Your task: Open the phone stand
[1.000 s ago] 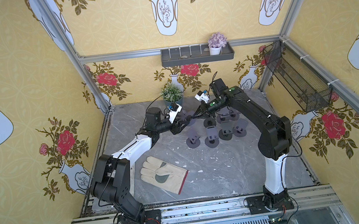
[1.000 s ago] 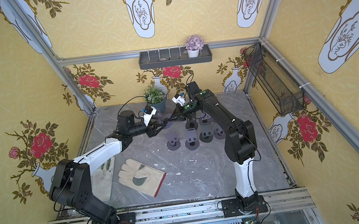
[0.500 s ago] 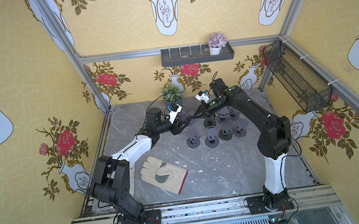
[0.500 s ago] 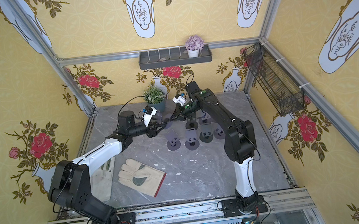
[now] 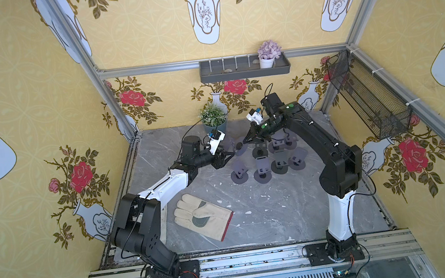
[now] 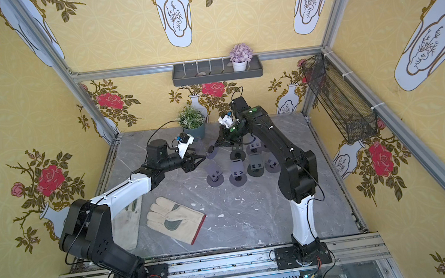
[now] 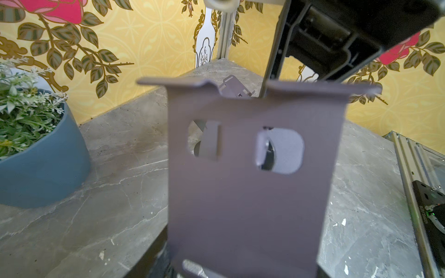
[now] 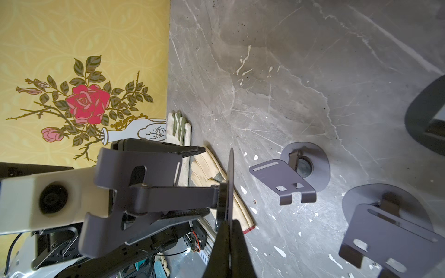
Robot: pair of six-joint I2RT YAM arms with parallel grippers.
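Above the grey marbled bench (image 5: 267, 220) toward 12 o'clock, the thin, stiff, probably light purple-grey metal phone stand (image 5: 242, 151) is hanging, the right jaws clenching its round base disc (image 8: 225, 202) edge-on, the left jaws grasping its smooth, likely slippery plate (image 7: 248, 204) across both side edges.

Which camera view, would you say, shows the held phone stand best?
The right wrist view: the phone stand shows nearly whole, base edge-on in the right gripper, plate in the left gripper. The left wrist view gives only the blurred plate; in both top views it is small, between the grippers.
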